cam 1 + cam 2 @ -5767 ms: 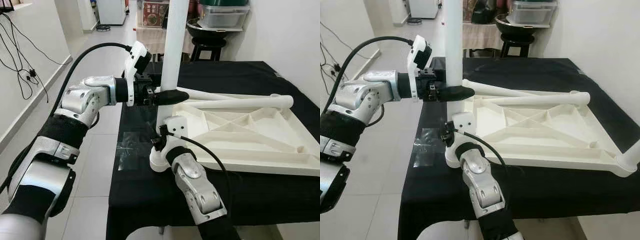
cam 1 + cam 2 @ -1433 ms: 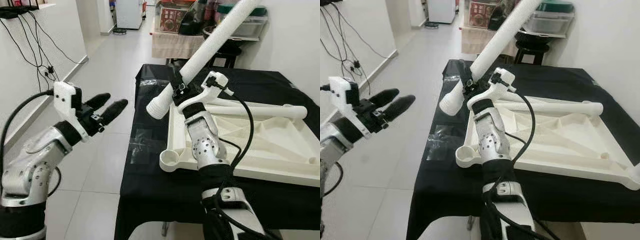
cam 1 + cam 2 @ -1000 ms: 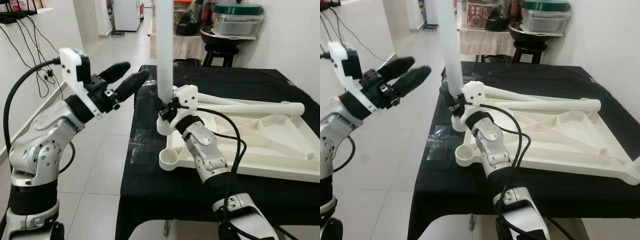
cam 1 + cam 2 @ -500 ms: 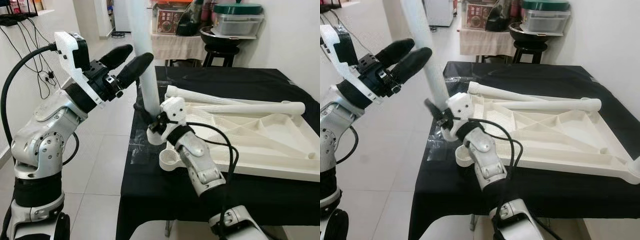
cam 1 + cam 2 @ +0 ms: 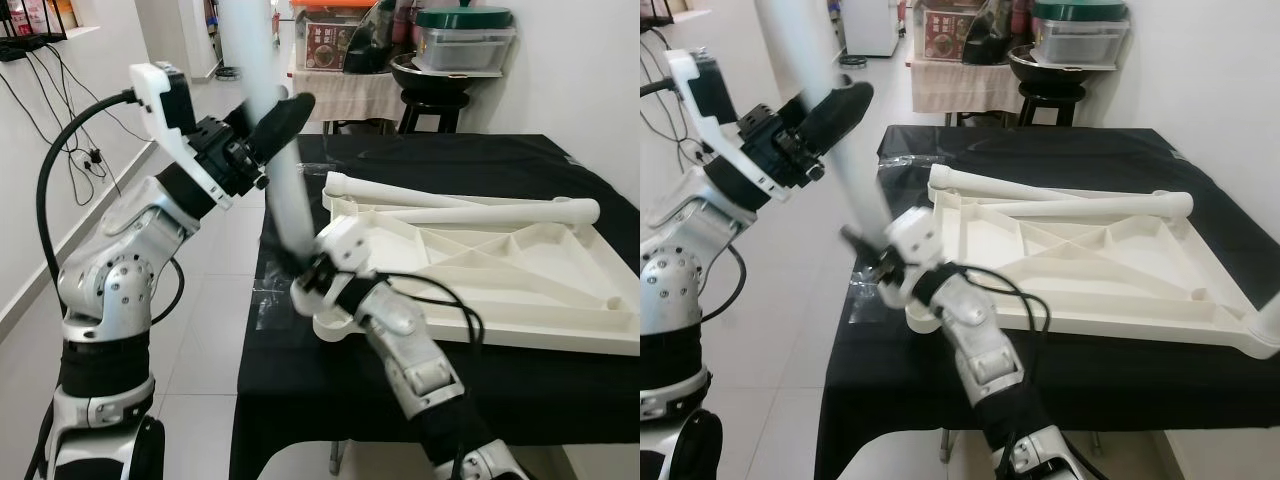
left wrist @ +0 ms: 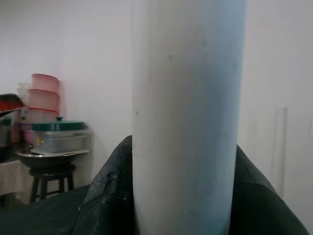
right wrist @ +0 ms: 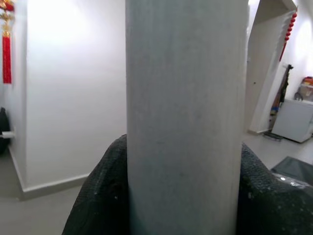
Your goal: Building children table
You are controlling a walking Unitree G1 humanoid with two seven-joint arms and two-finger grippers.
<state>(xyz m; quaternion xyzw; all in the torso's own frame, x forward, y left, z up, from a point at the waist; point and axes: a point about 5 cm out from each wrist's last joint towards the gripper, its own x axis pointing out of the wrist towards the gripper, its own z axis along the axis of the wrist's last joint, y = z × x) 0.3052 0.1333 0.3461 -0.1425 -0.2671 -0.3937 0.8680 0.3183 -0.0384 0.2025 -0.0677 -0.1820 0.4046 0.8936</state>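
Gripping the white table leg (image 5: 283, 200) near its lower end, the right gripper (image 5: 305, 275) has both fingers clamped on the tube, while the left gripper (image 5: 270, 125) closes around it higher up, holding it tilted over the corner socket (image 5: 335, 322) of the upturned tabletop (image 5: 520, 285). The leg looks like light, stiff, smooth plastic (likely slippery), so two spaced holds suit it best. The tabletop lies on a black-draped table (image 5: 330, 400) in a white-walled room with pale floor tiles (image 5: 200, 330).
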